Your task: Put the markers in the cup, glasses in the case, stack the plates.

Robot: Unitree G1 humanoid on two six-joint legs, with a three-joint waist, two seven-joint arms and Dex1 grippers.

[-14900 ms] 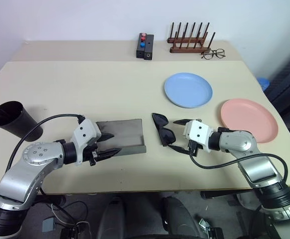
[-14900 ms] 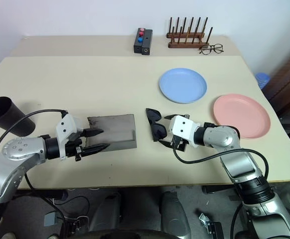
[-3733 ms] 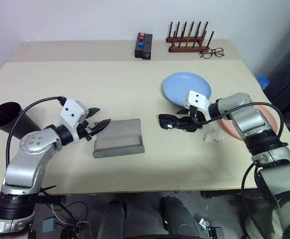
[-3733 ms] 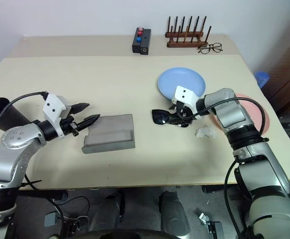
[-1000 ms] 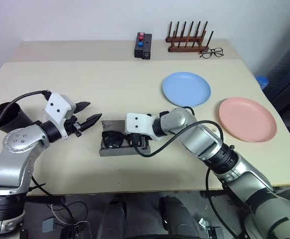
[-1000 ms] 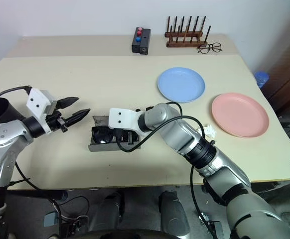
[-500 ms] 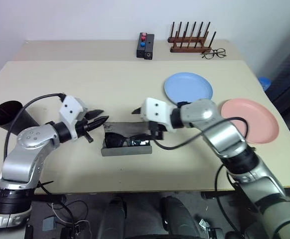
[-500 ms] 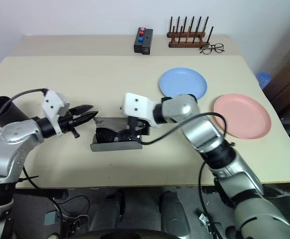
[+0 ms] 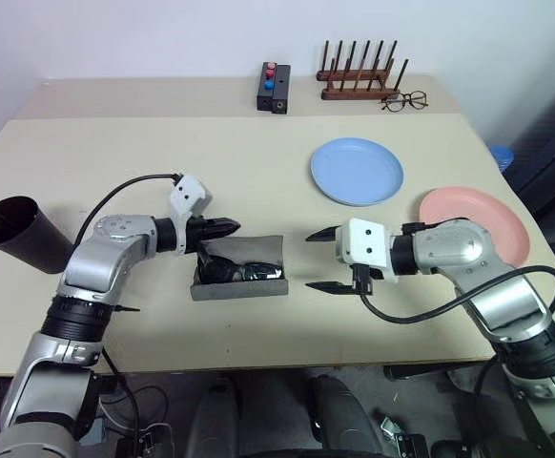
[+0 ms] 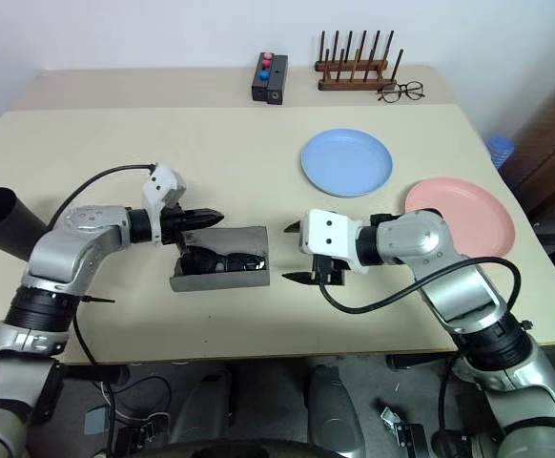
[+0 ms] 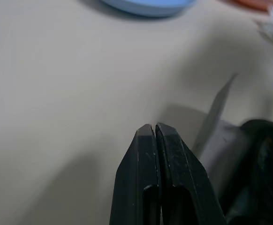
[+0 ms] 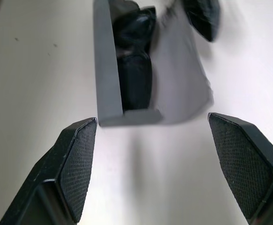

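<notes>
The sunglasses lie in the open grey case. My left gripper, pinched empty, sits by the far-left lid edge; my right gripper gapes just right. Next I judge: press the lid shut.

A beige table stands against a plain white wall, with dark floor beneath its near edge.
</notes>
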